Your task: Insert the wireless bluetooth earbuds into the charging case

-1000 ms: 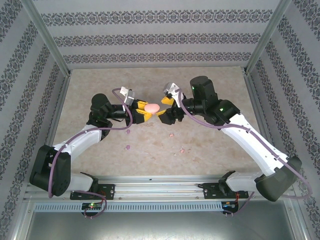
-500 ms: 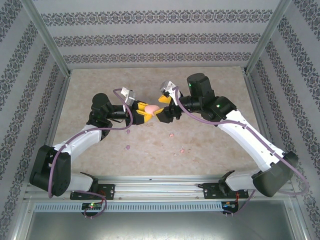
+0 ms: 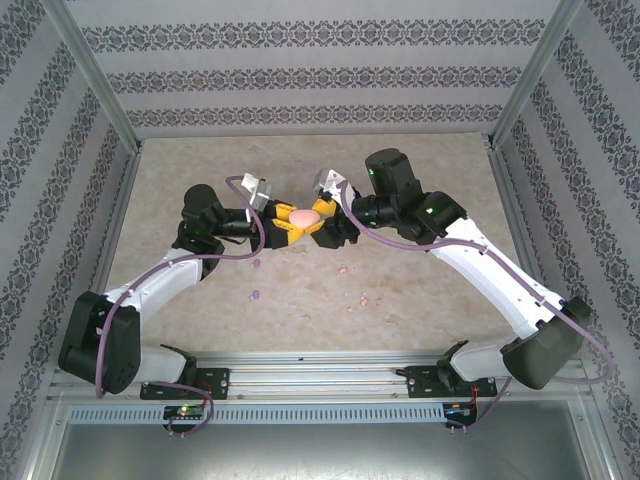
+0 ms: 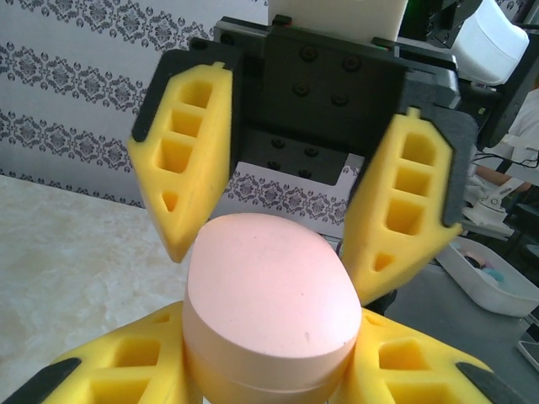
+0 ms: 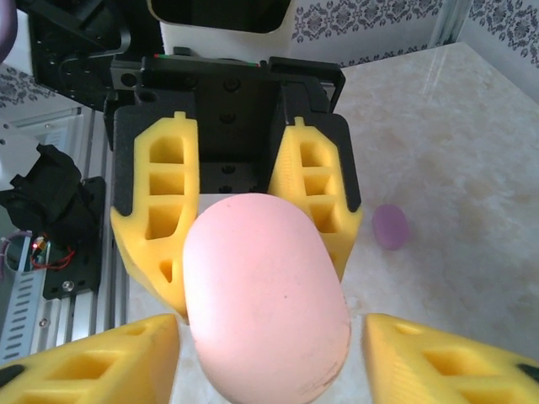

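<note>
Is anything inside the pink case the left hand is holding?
Hidden: the pink case is shut, lid seam closed, held in the left hand. Two purple earbuds and two pink earbuds lie loose on the table, so those four are not inside.

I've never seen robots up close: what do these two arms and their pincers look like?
The left arm and right arm have white shells, black joints and a purple cable along each. The left gripper and right gripper each carry two yellow wedge-shaped fingers with hollow cells.

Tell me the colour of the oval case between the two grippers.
Pale pink. The charging case shows best in the left wrist view.
</note>
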`<move>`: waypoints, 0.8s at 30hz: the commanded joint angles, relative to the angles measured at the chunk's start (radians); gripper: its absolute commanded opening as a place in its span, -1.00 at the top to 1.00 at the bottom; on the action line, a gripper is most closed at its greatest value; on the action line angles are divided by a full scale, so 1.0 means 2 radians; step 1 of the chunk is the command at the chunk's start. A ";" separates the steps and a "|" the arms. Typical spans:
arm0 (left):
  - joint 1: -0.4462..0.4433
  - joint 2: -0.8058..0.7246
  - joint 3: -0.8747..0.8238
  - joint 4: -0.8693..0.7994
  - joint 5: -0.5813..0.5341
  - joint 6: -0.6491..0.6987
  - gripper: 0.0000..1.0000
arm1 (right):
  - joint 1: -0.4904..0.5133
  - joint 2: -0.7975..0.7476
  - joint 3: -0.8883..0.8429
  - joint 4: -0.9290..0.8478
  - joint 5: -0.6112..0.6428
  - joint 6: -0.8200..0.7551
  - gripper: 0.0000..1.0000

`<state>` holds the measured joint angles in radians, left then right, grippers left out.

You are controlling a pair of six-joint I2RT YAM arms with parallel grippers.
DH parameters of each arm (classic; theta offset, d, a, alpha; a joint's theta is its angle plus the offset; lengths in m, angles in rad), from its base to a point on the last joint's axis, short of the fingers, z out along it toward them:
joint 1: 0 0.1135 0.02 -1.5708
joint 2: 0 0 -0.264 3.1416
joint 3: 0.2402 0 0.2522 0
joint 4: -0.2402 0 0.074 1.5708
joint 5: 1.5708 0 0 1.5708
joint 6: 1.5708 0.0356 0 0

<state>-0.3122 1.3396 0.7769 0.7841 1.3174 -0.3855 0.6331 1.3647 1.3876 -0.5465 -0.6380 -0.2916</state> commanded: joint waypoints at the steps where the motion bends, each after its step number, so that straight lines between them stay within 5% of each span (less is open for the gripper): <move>1: 0.004 -0.017 0.015 -0.004 0.018 0.009 0.73 | 0.001 0.004 0.021 0.007 -0.002 0.012 -0.02; 10: 0.004 -0.024 0.013 -0.010 0.021 0.010 0.74 | -0.026 0.008 0.024 0.045 -0.050 0.094 0.17; 24: 0.004 -0.029 0.007 -0.015 0.018 0.014 0.74 | -0.048 0.007 0.021 0.087 -0.014 0.171 -0.04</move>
<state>-0.3073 1.3087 0.7792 0.7467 1.3174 -0.3847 0.5446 1.3781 1.4059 -0.4171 -0.7193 0.0044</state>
